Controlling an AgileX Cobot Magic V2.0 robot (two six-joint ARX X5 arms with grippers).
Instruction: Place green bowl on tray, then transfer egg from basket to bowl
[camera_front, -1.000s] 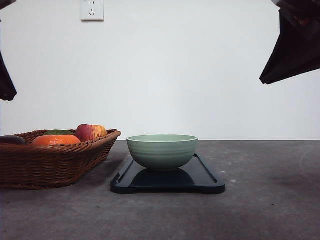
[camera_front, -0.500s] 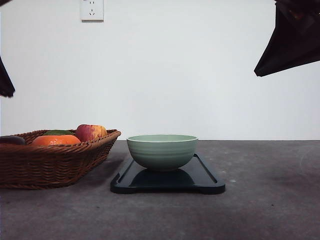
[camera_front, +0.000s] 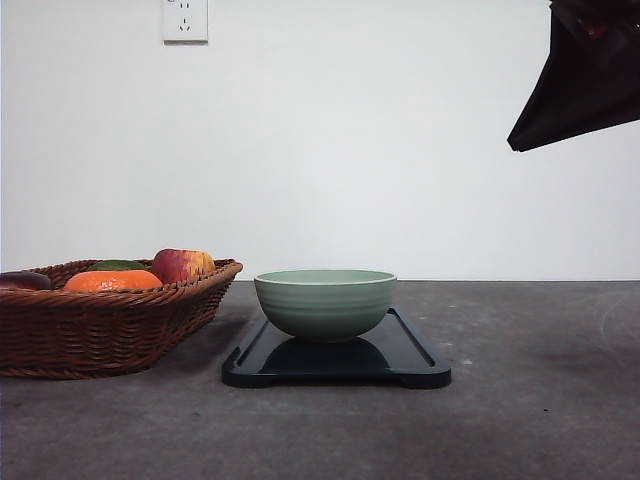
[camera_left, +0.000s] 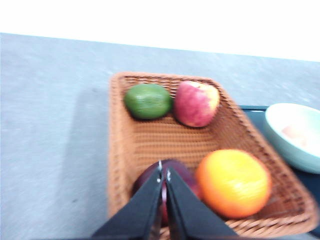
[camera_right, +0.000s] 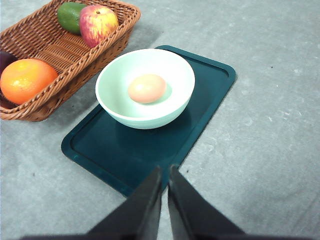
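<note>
Egg (camera_right: 146, 88) lies inside the green bowl (camera_front: 325, 302), which sits on the tray (camera_front: 410, 352) just beside the basket (camera_front: 110, 325) of fruit. Since a second ago the left arm's dark edge has slipped out of the front view, while bowl, tray and basket have stayed put. Both the left gripper (camera_left: 163, 176) short of the basket and the right gripper (camera_right: 164, 172) up to the right of the tray have fingers pressed nearly together, holding nothing.

Egg (camera_right: 146, 88) lies in green bowl (camera_front: 325, 302) on dark tray (camera_front: 410, 352) — wicker basket (camera_front: 110, 325) just beside.
</note>
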